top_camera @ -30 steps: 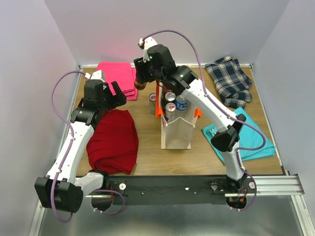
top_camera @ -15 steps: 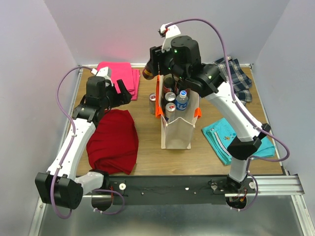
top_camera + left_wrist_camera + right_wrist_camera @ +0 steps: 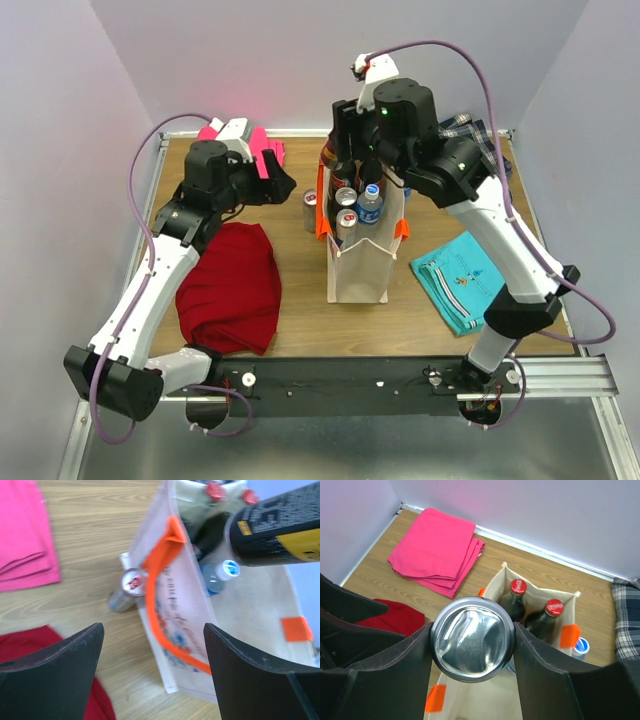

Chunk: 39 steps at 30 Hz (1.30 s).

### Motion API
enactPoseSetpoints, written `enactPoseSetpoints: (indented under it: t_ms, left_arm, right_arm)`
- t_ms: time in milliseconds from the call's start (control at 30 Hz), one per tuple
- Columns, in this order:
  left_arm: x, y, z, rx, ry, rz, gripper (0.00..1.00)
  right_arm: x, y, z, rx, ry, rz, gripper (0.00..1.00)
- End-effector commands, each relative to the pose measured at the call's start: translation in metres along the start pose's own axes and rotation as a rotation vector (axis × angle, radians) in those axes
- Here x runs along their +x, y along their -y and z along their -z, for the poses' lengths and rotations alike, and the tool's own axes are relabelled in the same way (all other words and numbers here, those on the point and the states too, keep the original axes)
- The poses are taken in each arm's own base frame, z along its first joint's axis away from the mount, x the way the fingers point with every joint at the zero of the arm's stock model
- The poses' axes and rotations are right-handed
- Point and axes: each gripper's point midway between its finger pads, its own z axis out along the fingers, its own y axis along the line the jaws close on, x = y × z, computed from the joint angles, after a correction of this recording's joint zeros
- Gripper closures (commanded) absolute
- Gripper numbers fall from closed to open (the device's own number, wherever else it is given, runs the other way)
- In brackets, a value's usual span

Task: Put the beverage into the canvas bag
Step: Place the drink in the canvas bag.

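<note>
right wrist: can (image 3: 472,638) poised over canvas bag (image 3: 540,586) rim.

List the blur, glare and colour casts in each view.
Top external: sharp and evenly lit, with a pink cast on the back wall above the pink cloth. Left wrist: the beverage can and canvas bag look soft; the left gripper is a pair of dark, featureless shapes. Right wrist: the can's metal base catches bright reflections; the right gripper looks dark.

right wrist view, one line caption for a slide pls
The right end effector holds a can over the open bag, with two red-capped bottles already inside.
</note>
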Motion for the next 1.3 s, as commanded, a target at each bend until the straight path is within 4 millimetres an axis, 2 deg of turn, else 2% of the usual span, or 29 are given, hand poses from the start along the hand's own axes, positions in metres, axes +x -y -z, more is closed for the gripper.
enactPoseSetpoints:
  t_ms: [0, 233, 433, 667, 967, 1033, 1167, 1267]
  left_arm:
    - [-0.004, 0.036, -0.006, 0.072, -0.011, -0.088, 0.11]
    - [0.012, 0.056, -0.024, 0.088, -0.071, -0.119, 0.10]
    - [0.025, 0.054, -0.036, 0.030, -0.117, -0.155, 0.11]
    - [0.042, 0.061, -0.044, 0.008, -0.164, -0.190, 0.12]
    - [0.070, 0.071, -0.044, -0.020, -0.231, -0.215, 0.13]
    - [0.076, 0.068, -0.042, -0.043, -0.246, -0.222, 0.14]
    - [0.086, 0.062, -0.035, -0.109, -0.263, -0.237, 0.23]
    - [0.088, 0.060, -0.028, -0.142, -0.262, -0.247, 0.24]
  right_arm:
    - [-0.038, 0.024, 0.045, 0.048, 0.122, -0.066, 0.99]
    - [-0.022, 0.036, 0.062, 0.075, 0.072, -0.075, 0.99]
    - [-0.001, 0.042, 0.070, 0.091, 0.016, -0.081, 0.99]
    - [0.033, 0.040, 0.068, 0.090, -0.075, -0.089, 0.99]
    - [0.064, 0.042, 0.071, 0.100, -0.154, -0.097, 0.99]
    - [0.069, 0.043, 0.076, 0.097, -0.163, -0.110, 0.99]
    - [0.083, 0.045, 0.085, 0.094, -0.190, -0.136, 0.99]
    - [0.091, 0.046, 0.093, 0.087, -0.206, -0.150, 0.99]
